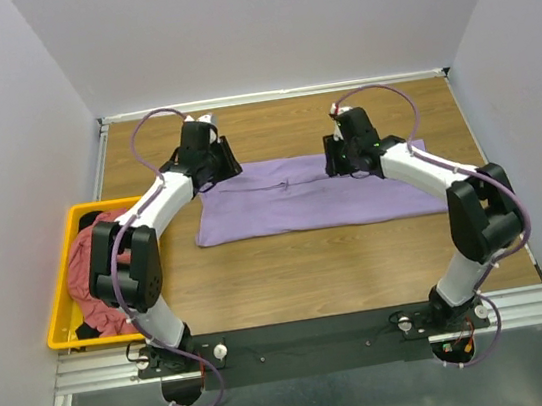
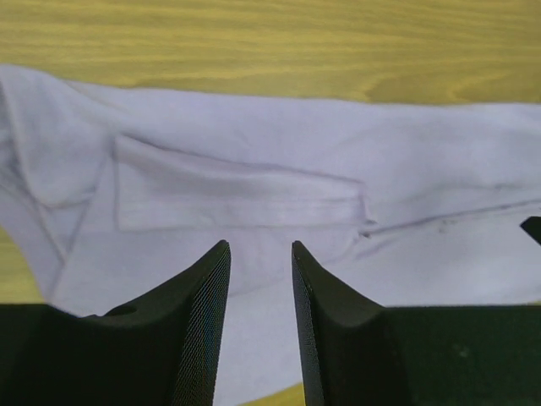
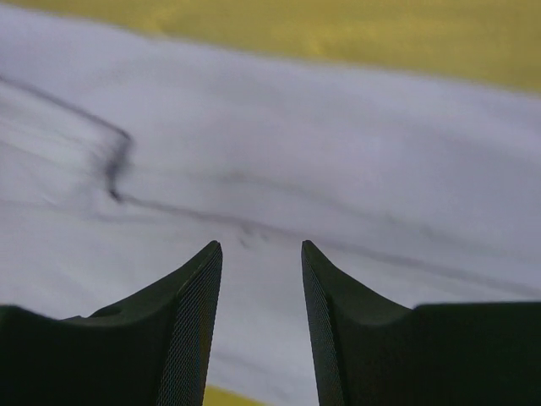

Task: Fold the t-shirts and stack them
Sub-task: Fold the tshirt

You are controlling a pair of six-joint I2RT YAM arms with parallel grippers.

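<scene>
A: Where is the lavender t-shirt (image 1: 311, 197)?

B: It lies flat on the wooden table (image 1: 312, 278), in the far half. It is spread as a wide band running left to right, and its left end flares a little toward the near side.

A: And the arms?

B: Both reach out over the shirt. The left gripper (image 1: 218, 173) is at the shirt's far left corner. The right gripper (image 1: 351, 163) is over the far edge, near the middle.

A: Are the fingers holding anything?

B: No. In the left wrist view the left gripper (image 2: 260, 245) has its two dark fingers parted. Only a bare gap is between them, and the lavender t-shirt (image 2: 254, 186) shows below, with a folded flap (image 2: 237, 199) lying across it. In the right wrist view the right gripper (image 3: 260, 245) is likewise parted and grips nothing. It points down at the smooth lavender t-shirt (image 3: 355, 144), which has a thin dark crease (image 3: 118, 161) running across it. The fingertips do not touch the fabric.

A: What else is there?

B: A yellow bin (image 1: 63, 303) sits at the left edge of the table, beside the left arm. In it a red-pink t-shirt (image 1: 93, 263) is bunched up, with some dark cloth (image 1: 102, 219) at the far side of the heap
</scene>
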